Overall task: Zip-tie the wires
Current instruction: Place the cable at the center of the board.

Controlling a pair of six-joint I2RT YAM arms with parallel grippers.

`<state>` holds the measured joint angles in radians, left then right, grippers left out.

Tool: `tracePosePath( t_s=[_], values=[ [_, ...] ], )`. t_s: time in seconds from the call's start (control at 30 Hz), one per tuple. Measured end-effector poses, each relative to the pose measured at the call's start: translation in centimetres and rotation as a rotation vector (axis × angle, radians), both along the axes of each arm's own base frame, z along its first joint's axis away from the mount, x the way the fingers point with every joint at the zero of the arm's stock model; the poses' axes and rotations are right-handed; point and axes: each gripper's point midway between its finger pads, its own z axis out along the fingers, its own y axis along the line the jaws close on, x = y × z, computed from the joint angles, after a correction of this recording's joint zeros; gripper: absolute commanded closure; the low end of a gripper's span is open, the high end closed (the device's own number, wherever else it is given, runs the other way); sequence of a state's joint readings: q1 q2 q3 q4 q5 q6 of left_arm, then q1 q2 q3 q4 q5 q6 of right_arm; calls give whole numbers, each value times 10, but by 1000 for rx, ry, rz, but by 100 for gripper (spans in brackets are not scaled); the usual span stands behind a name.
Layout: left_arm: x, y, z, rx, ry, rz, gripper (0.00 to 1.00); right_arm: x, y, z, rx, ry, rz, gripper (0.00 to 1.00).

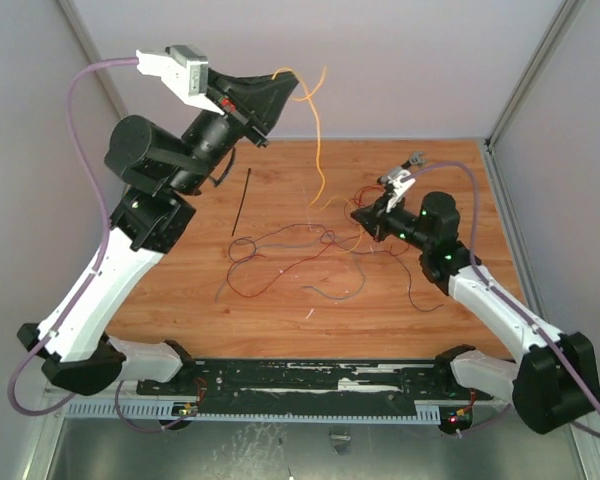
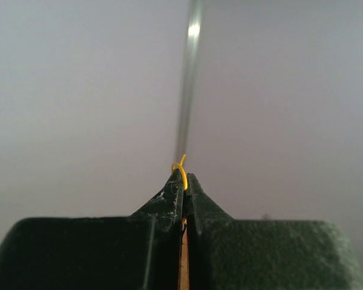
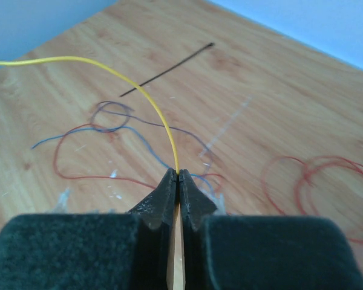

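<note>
Left claw (image 2: 184,181), raised high near the back wall (image 1: 400,60), is clenched on a yellow wire (image 1: 320,150). Right claw (image 3: 178,175), low over the wooden desk (image 1: 190,300), pinches the same strand. Wires (image 1: 290,250) sprawl mid-desk. Zip tie (image 1: 242,202) lies apart from them, left of centre, on bare wood.

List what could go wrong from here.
1. The left end effector and the right end effector are both shut on one yellow wire, pinched only at the fingertips. Pulling apart may make it slip or snap.
2. The other wires lie spread loose on the table, so this one may end up bundled alone.
3. The zip tie lies apart, and neither end effector is free to take it.
</note>
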<state>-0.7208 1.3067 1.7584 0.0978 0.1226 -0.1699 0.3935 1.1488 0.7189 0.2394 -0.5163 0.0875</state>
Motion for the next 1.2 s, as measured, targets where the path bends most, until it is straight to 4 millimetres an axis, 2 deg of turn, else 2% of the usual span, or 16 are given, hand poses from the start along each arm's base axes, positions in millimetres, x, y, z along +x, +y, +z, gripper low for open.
tracePosePath(
  t_s=[0.1, 0.17, 0.23, 0.3, 0.37, 0.47, 0.57, 0.67, 0.77, 0.9, 1.03, 1.2],
  values=[
    [10, 25, -15, 33, 47, 130, 100, 8, -31, 6, -13, 6, -121, 100],
    [21, 43, -31, 64, 101, 221, 100, 14, -55, 5, -28, 24, -221, 100],
    [34, 59, -54, 106, 170, 307, 100, 20, -80, 0, -53, 61, -332, 100],
    [49, 75, -86, 163, 262, 395, 100, 24, -103, -5, -85, 101, -436, 100],
    [63, 90, -127, 232, 366, 478, 100, 26, -123, -10, -121, 138, -532, 100],
    [80, 112, -204, 362, 542, 590, 100, 22, -149, -18, -174, 179, -657, 100],
    [82, 132, -277, 503, 706, 661, 100, 15, -169, -26, -214, 214, -749, 100],
    [77, 147, -326, 622, 824, 696, 100, 9, -187, -30, -230, 226, -828, 100],
    [71, 152, -354, 707, 892, 705, 100, 6, -198, -37, -247, 248, -880, 100],
    [66, 156, -387, 811, 969, 703, 100, 4, -200, -47, -264, 283, -892, 100],
    [61, 159, -424, 916, 1051, 690, 100, 5, -197, -56, -271, 313, -877, 100],
    [56, 161, -457, 999, 1114, 680, 100, 2, -184, -86, -270, 394, -818, 100]
  ],
)
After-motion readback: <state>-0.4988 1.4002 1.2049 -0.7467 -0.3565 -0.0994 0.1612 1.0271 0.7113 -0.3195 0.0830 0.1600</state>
